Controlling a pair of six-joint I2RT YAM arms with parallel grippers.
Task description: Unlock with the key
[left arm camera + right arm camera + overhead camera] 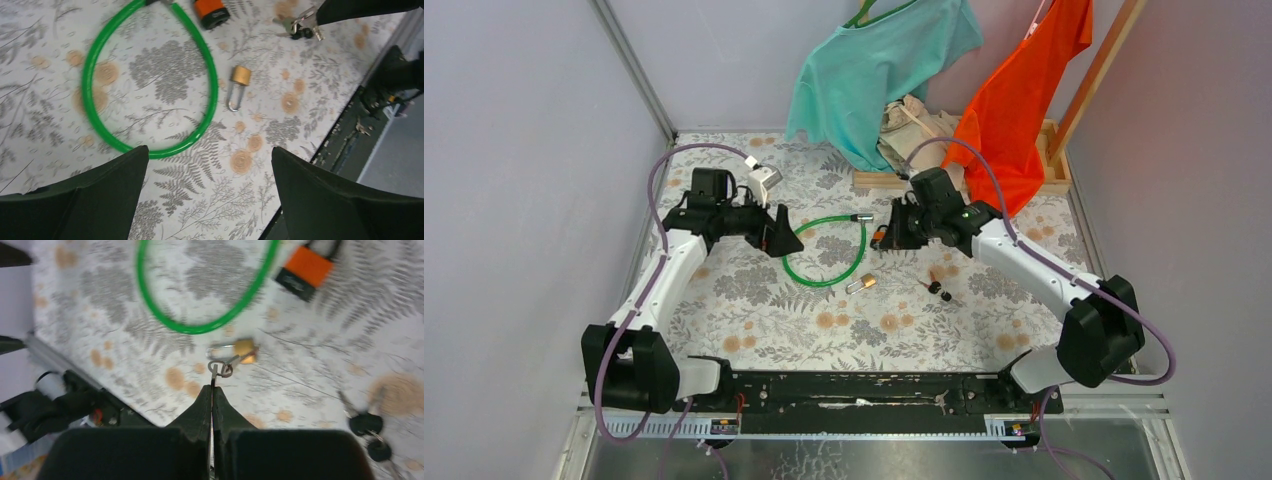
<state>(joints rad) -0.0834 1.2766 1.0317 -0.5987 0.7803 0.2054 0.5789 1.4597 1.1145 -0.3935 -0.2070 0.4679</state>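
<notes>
The key (934,288) lies on the tabletop (774,320), right of the brass padlock (861,284) and on the near side of the right end effector (892,235); neither arm touches it. It is tiny, with a round black plastic head and a thin silver blade; in the right wrist view the key (363,424) sits at the lower right, its blade angled up and left. A second black-headed one lies just beside it, and both are blurred there.

The right end effector (212,390) is closed, its fingers pressed together on a silver key (213,374) seen edge-on; a wire ring hangs at that key's tip, in line with the brass padlock (245,346) beyond it. The orange padlock (306,267) rests on the tabletop close to this end effector, far larger than the key.

The left end effector (784,240) is open, its fingers (120,175) spread wide and holding nothing; it hovers at the left side of the green cable (824,283). In its wrist view the cable (212,90) loops across the floral tabletop; the brass padlock (240,76) lies just outside the loop with its shackle pointing toward the camera; the orange padlock (211,10) sits at the top edge.
</notes>
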